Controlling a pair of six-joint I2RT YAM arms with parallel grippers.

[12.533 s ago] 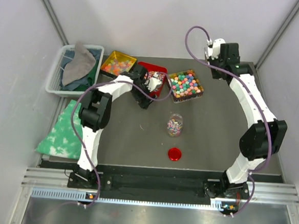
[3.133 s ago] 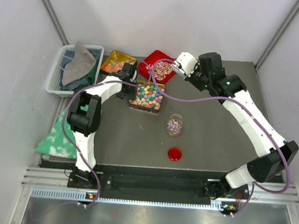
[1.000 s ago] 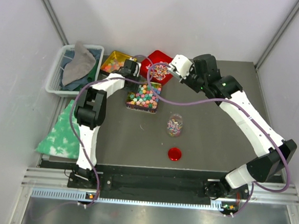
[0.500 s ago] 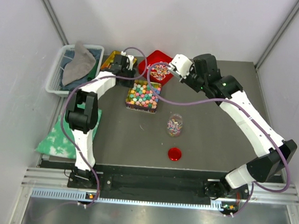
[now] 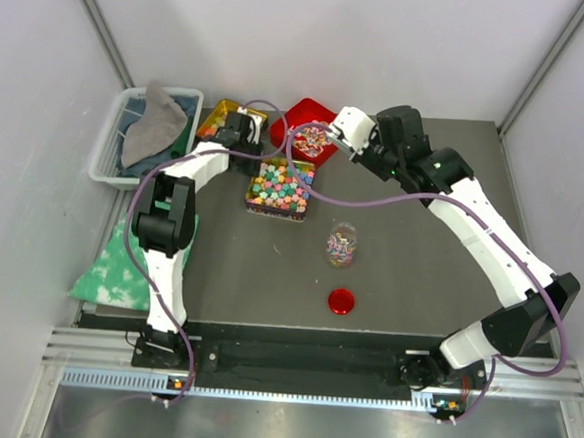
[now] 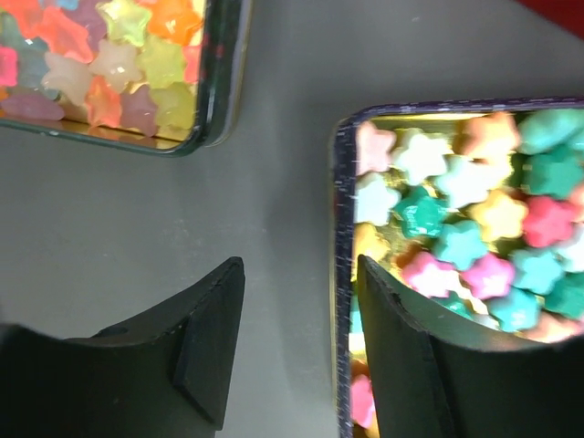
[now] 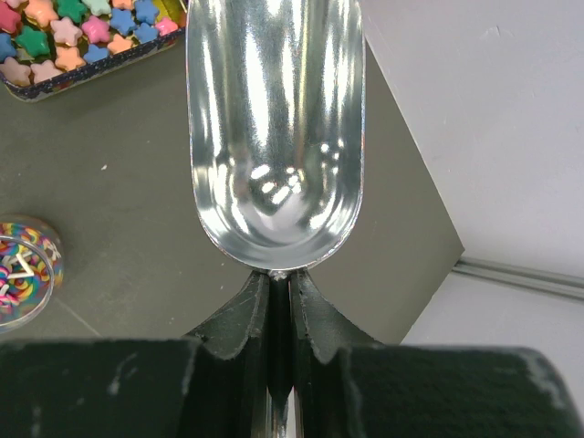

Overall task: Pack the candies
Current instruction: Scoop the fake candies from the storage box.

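Packing has barely started, I'd say: the candies point(image 5: 281, 183) mostly sit in three trays at the far side, left of centre, while the jar point(image 5: 342, 245) near the middle holds only a little, its red lid point(image 5: 342, 302) off and just nearer. The right gripper point(image 7: 278, 278) is clamped on an empty metal scoop point(image 7: 274, 128) over the red tray point(image 5: 305, 110); the left gripper point(image 6: 297, 274) has its jaws apart, straddling the wall of the pastel tray point(image 5: 272, 213). Versus the earliest shot, that tray has moved from the row's right end toward the middle, and the right arm has left its far corner.
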